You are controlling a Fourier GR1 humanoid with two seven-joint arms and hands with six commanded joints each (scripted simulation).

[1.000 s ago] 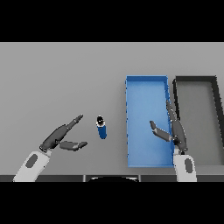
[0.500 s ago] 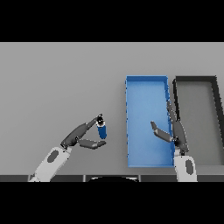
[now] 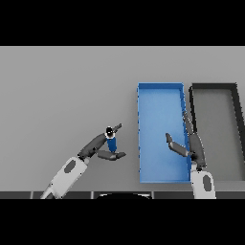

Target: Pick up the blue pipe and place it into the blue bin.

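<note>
Grey table [image 3: 62, 86] (plain, matte), evenly lit

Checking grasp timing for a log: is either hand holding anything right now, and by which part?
The left hand has fingers and thumb around the blue pipe, but a firm hold cannot be told. The right hand, over the blue bin, holds nothing.

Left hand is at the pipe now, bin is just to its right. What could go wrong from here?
1. The left hand has fingers and thumb either side of the upright blue pipe without clearly closing on it; a loose pinch may tip it or let it slip.
2. The blue bin has a raised near wall; a low carry might clip it.
3. The right hand hovers over the bin, possibly crowding the drop.
</note>
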